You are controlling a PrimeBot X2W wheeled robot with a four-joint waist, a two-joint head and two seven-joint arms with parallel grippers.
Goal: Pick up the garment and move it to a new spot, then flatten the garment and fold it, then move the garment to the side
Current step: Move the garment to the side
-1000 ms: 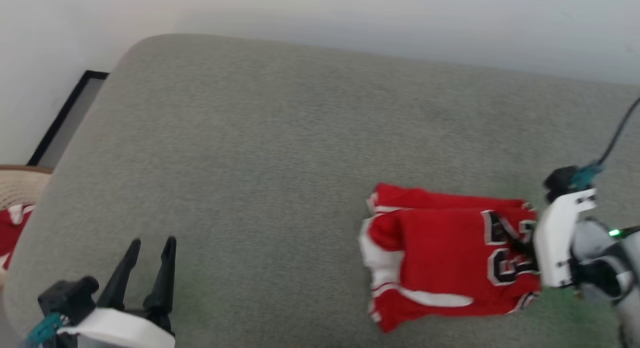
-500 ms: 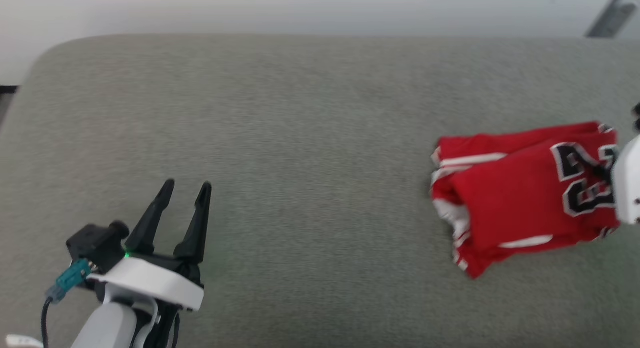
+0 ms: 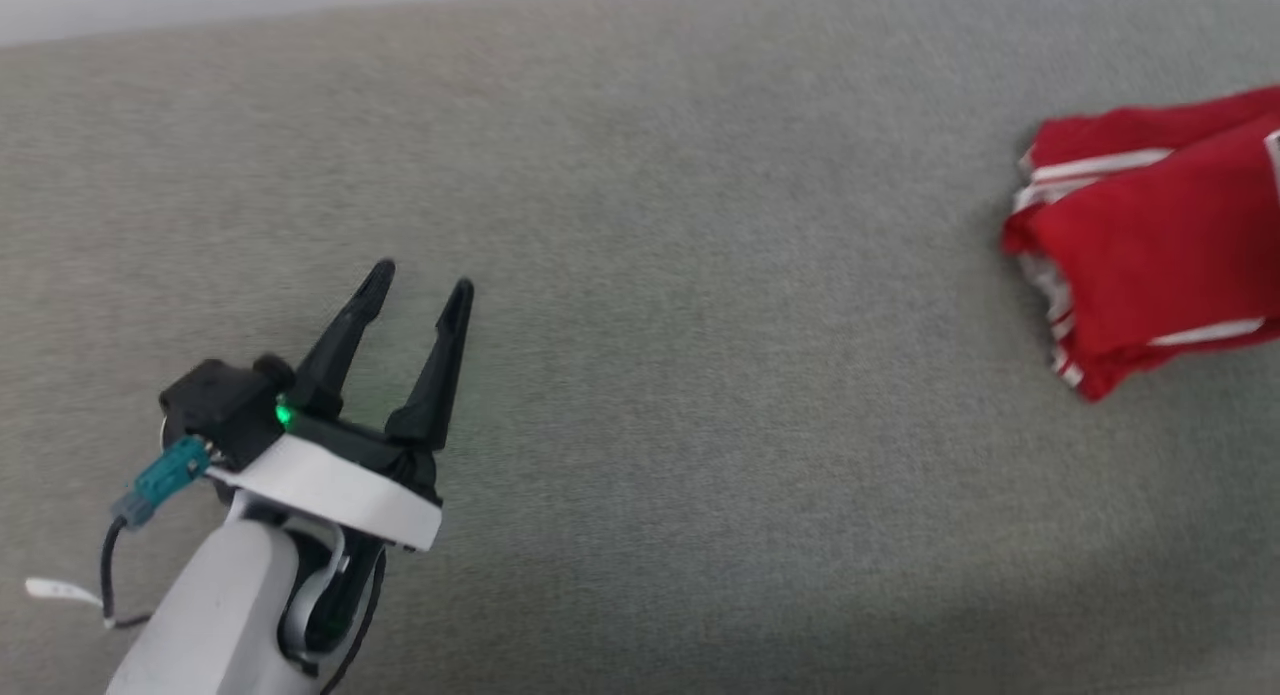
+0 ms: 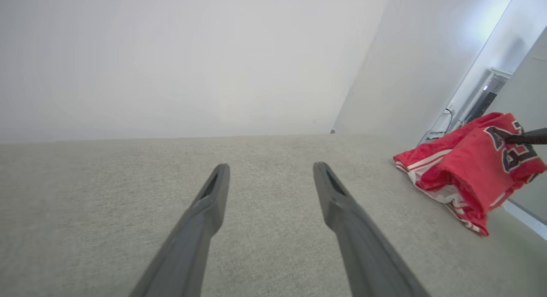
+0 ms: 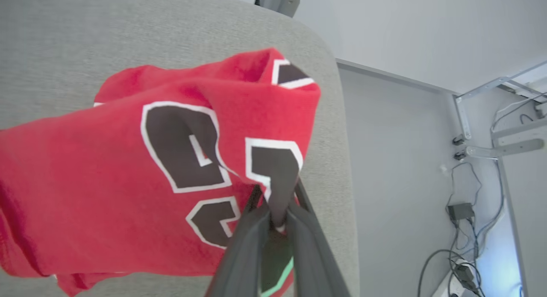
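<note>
The garment (image 3: pixel 1150 245), a red jersey with white striped trim, is held up folded by my right gripper at the right edge of the head view, over the grey cushioned surface (image 3: pixel 700 325). In the right wrist view my right gripper (image 5: pixel 275 205) is shut on the garment (image 5: pixel 128 173), pinching the cloth at its black white-outlined number. The left wrist view shows the garment (image 4: pixel 470 177) far right, with a dark finger of the right gripper (image 4: pixel 527 137) reaching into it. My left gripper (image 3: pixel 418 283) stands open at the lower left, far from the garment, nothing between its fingers (image 4: pixel 213 194).
The grey surface stretches wide between the left gripper and the garment. Its rounded right end (image 5: pixel 337 130) drops off to a pale floor with a metal frame (image 5: pixel 491 117) and cables (image 5: pixel 461 228). A white wall (image 4: pixel 171 62) stands behind.
The right gripper has carried the garment to the right edge of the picture. The left gripper has come further up into the picture, still open. The right gripper stays shut on the garment.
</note>
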